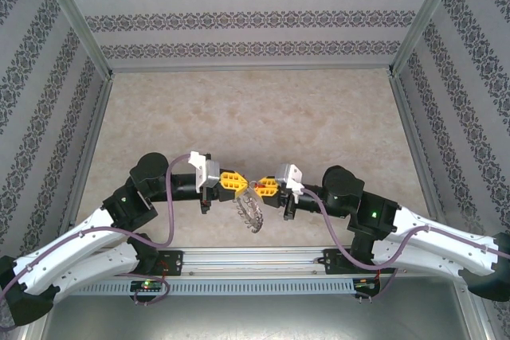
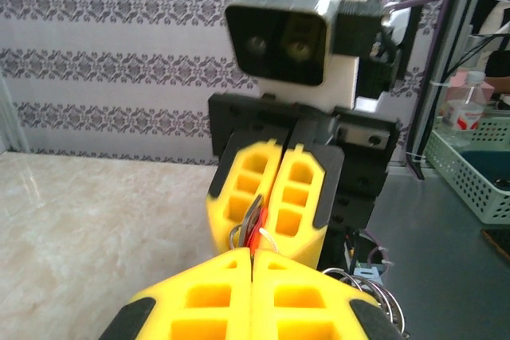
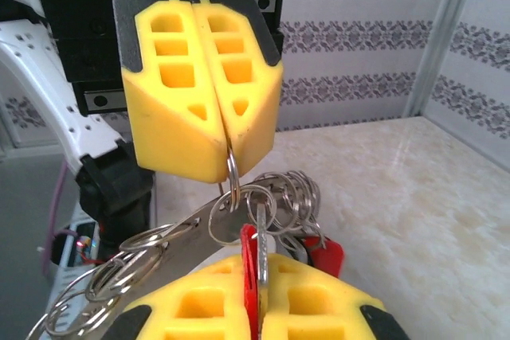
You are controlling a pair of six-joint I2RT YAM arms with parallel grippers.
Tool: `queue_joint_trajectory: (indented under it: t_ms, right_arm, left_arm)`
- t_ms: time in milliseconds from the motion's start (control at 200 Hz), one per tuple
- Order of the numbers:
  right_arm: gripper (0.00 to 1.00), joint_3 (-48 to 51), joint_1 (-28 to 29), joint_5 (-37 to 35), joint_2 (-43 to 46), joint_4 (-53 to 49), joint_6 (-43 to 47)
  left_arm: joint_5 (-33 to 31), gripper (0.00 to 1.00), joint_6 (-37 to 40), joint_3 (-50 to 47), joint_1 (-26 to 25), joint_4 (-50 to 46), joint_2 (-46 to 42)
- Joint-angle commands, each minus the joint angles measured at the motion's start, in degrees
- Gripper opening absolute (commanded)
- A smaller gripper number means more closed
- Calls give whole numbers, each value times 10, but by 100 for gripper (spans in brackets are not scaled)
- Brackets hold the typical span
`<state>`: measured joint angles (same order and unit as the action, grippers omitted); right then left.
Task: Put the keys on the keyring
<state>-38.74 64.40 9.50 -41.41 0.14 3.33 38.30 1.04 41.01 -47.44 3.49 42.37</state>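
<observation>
**Right wrist view, read from the camera outward.** Nearest the lens, the right gripper [image 3: 259, 264] has its 2 yellow fingers pressed together on the red plastic head of 1 key [image 3: 249, 276], which stands edge-on in the seam between them. Just beyond, a 2nd key head [image 3: 327, 256], also red, hangs among the wire loops. The keyring [image 3: 279, 197] bunches here into a cluster of overlapping silver coils, and further coils trail down towards the lower left corner. Above and behind the cluster, the left gripper [image 3: 226, 161] points level towards the right one, clamped on a single loop of the keyring that emerges from between its fingertips.

**Overhead view.** The 2 grippers meet nose to nose, raised over the near part of the table [image 1: 239, 109]. The slack of the keyring dangles beneath them. The patterned wall [image 1: 255, 17] closes the scene.

**Likely hazards.**
- The pinched loop is thin, springy wire, so a pull from the right arm could slide it out of the foam tips and drop the whole ring.
- The key is gripped by its head alone, so it may pivot in the seam and miss the coil's opening.
- So many turns overlap that the key could snag on the wrong one.

Whether this key is already threaded cannot be told.
</observation>
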Motion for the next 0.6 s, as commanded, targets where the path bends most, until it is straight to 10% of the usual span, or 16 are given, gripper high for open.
queue_joint_trajectory:
  t_ms: [0, 140, 315, 600]
  right_arm:
    - [0, -40, 5, -45, 10, -57, 24]
    - [0, -71, 5, -64, -16, -82, 35]
    - [0, -135, 5, -108, -87, -137, 49]
    - [0, -259, -14, -162, -232, -252, 53]
  left_arm:
    - [-37, 0, 9, -9, 9, 29, -18]
    - [-58, 1, 9, -34, 9, 32, -33]
    - [-77, 34, -8, -66, 9, 38, -58]
    - [-202, 55, -51, -163, 9, 100, -127]
